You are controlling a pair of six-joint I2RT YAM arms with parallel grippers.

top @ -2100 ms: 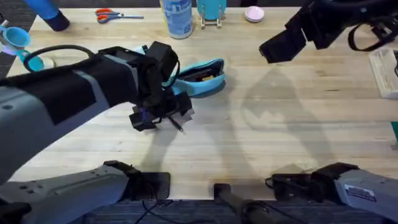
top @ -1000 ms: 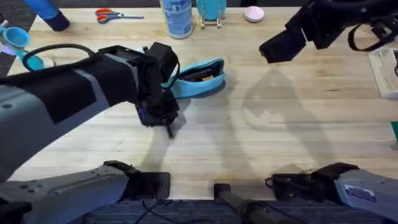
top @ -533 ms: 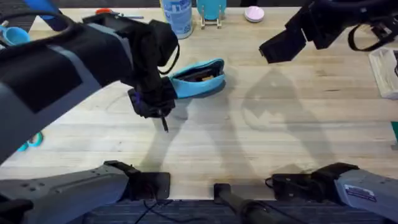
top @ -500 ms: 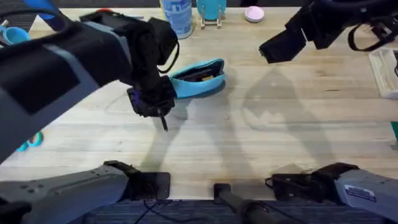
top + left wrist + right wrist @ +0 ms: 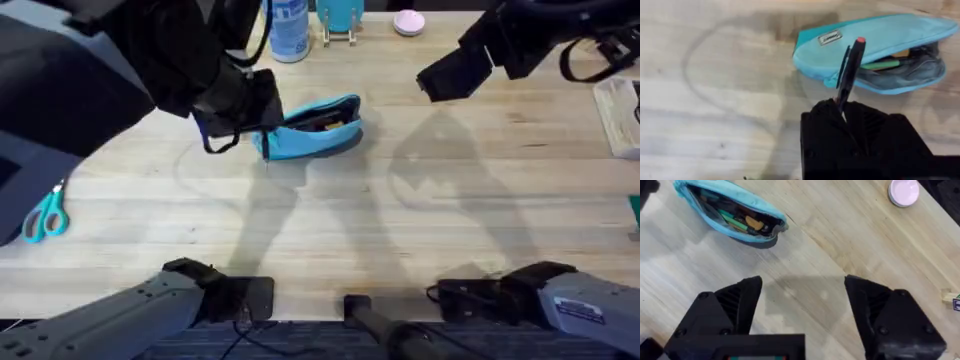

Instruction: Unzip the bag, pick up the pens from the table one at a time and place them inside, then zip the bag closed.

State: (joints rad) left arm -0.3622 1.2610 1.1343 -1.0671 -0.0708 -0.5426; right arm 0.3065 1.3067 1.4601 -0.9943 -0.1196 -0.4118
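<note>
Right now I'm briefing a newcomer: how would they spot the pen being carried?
Find the open turquoise fabric pouch on the wooden table. Just before it, the left gripper holds a slim black pen upright, alone in having a red tip.

The overhead camera looks down and forward from above the arm bases, taking in the whole surface (image 5: pixel 450 230). The left wrist camera sits close over the surface, facing the open bag (image 5: pixel 875 55) past its own pincer (image 5: pixel 842 107). The right wrist camera looks down from higher up. All three views share the bag (image 5: pixel 315 128) (image 5: pixel 730 217).
</note>
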